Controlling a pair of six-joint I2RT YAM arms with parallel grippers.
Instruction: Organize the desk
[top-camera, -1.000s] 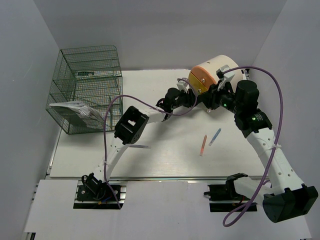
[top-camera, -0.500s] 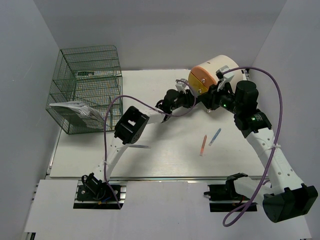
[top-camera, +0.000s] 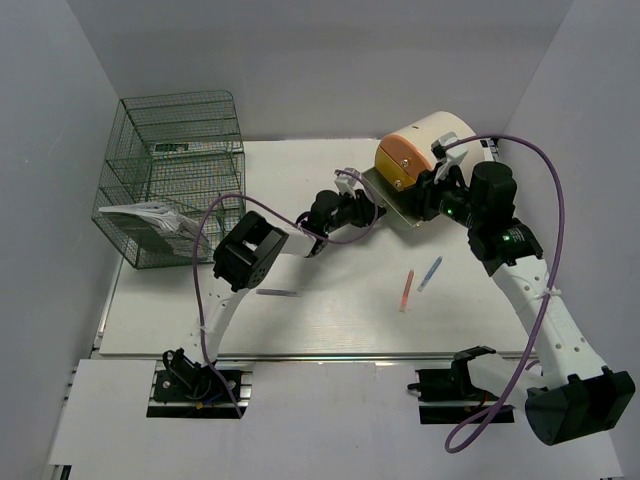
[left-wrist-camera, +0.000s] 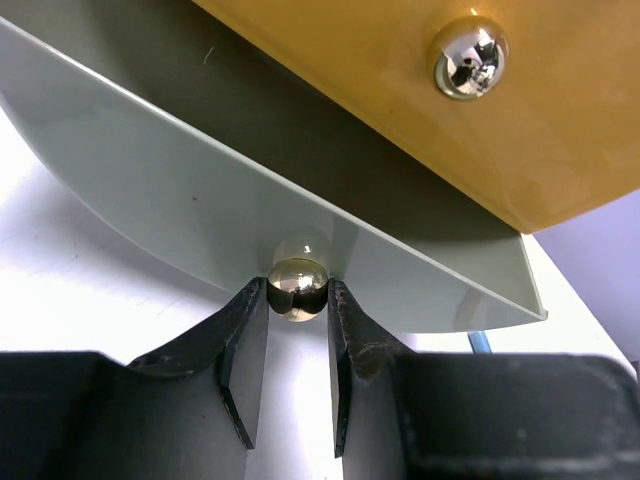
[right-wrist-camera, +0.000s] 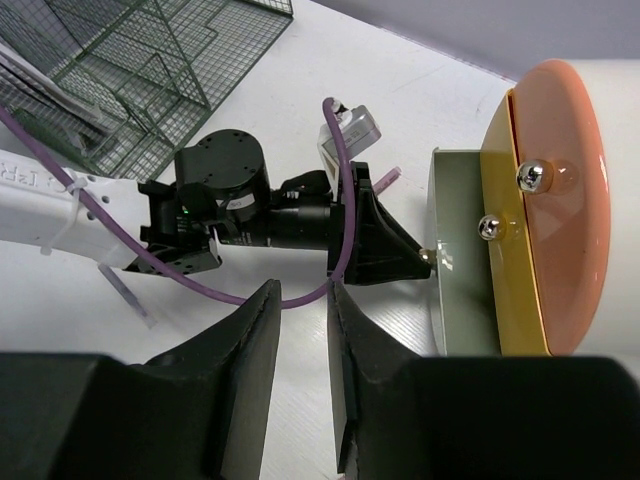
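Left hand (left-wrist-camera: 297, 310) is pinching the knob (left-wrist-camera: 296, 283) of the grey drawer (left-wrist-camera: 180, 190) to slide it from the cream cylinder (top-camera: 435, 140), far-right on the wide white bench (top-camera: 330, 320); right hand (right-wrist-camera: 303, 295) is hovering slightly open, empty.

The desk (top-camera: 330, 320) is a wide, flat, rectangular white tabletop, smooth and matte, lying level.

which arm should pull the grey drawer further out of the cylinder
Left. The left gripper is clamped on the chrome knob of the grey drawer, lined up to pull straight back. The right gripper hangs above with empty jaws, beside the cylinder, not on any handle.
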